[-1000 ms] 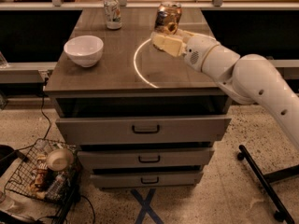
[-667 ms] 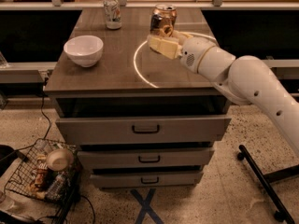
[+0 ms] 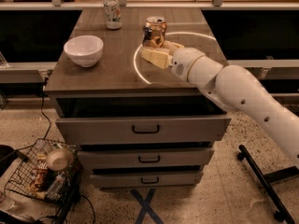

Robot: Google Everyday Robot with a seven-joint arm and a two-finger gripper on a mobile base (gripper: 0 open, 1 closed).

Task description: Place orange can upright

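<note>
The can (image 3: 155, 31) stands upright near the middle of the counter (image 3: 93, 78), towards its far side, silver top up and sides roughly vertical. The gripper (image 3: 156, 50) is at the can's lower half, reaching in from the right at the end of the white arm (image 3: 233, 90). The fingers (image 3: 153, 57) sit on either side of the can's base, one in front and one behind on the right. They look closed against it, with no gap showing, so the can appears to be in their hold. The near finger hides the can's bottom rim, so I cannot tell whether the can rests on the counter or hangs just above it.

As a judgement, the main part of the task looks done: the can is upright and over open counter, inside the bright ring (image 3: 140, 69) on the top. What seems left is to make sure the base is fully down, open the fingers without nudging the can, and draw the gripper back to the right. The release is the risky part, since a light can may tip if one finger drags on it.

The bowl (image 3: 83, 50) sits well apart to the left and the pale can (image 3: 111, 12) stands at the far edge. Neither is near the gripper's way out.
</note>
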